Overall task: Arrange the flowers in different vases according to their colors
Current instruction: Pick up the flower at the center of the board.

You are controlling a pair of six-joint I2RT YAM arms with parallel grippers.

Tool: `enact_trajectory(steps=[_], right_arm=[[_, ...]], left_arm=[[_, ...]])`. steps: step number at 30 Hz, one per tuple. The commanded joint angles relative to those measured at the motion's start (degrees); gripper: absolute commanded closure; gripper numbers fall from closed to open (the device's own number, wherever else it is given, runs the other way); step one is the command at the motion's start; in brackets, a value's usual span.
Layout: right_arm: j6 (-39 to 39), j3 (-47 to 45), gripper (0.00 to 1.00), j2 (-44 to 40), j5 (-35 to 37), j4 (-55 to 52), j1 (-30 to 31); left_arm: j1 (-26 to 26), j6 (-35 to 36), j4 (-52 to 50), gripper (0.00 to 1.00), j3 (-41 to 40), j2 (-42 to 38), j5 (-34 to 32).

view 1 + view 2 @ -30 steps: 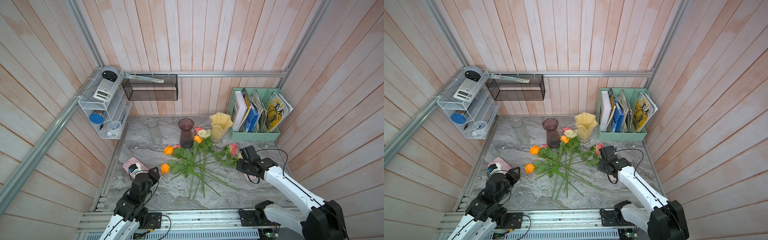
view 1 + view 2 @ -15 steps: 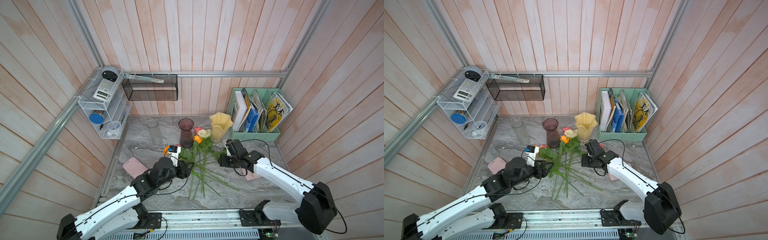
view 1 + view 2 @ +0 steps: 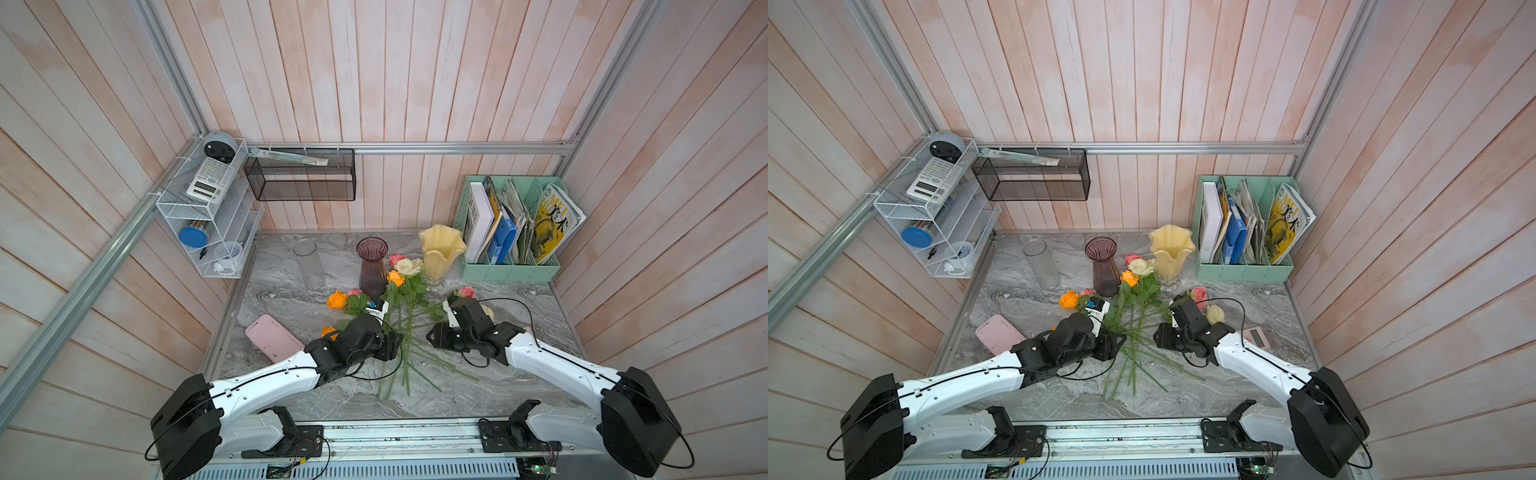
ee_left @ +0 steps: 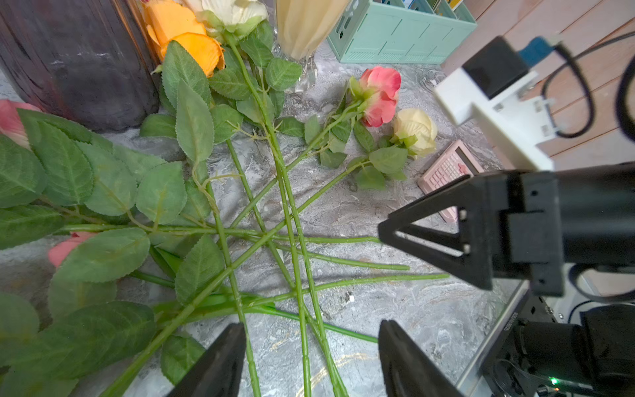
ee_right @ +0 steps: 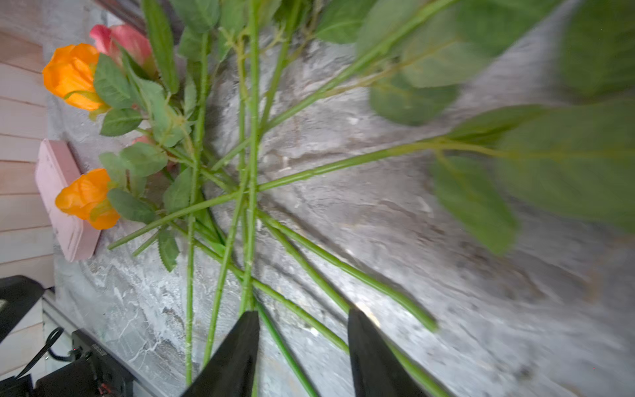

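Stems of the roses (image 3: 405, 332) lie crossed in a loose fan on the bench (image 3: 478, 399). The blooms lie toward the dark purple vase (image 3: 372, 266) and the cut ends point away from it. None stands in a vase yet. In front of that vase the left gripper (image 4: 311, 326) hangs over the crossing, on the side where two orange roses (image 3: 336, 300) lie. Its jaws are apart, with stems running lengthwise between them. The right gripper (image 5: 303, 312) faces it from the far side of the fan, jaws likewise apart over stems, nothing clamped. Both look about equally near the knot. I judge the stems lie across each closing line, so a pinch suits, though overlapping neighbours may lift too
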Motion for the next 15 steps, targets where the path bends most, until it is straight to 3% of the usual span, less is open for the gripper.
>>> enact_trajectory(steps=[1,7,15], right_arm=[[1.53,1.77,0.53,5.23,-4.74,10.07,1.17],[0.54,3.9,0.59,13.07,-6.04,14.41,1.16],[0.59,4.81,0.67,17.23,-7.11,18.15,1.49]], left_arm=[[-0.16,-1.9,2.01,0.33,-2.88,-1.92,-1.44],[-0.16,-4.74,2.49,0.33,-7.5,-6.31,-3.11],[-0.16,-6.13,2.18,0.33,-10.14,-9.11,-4.57]])
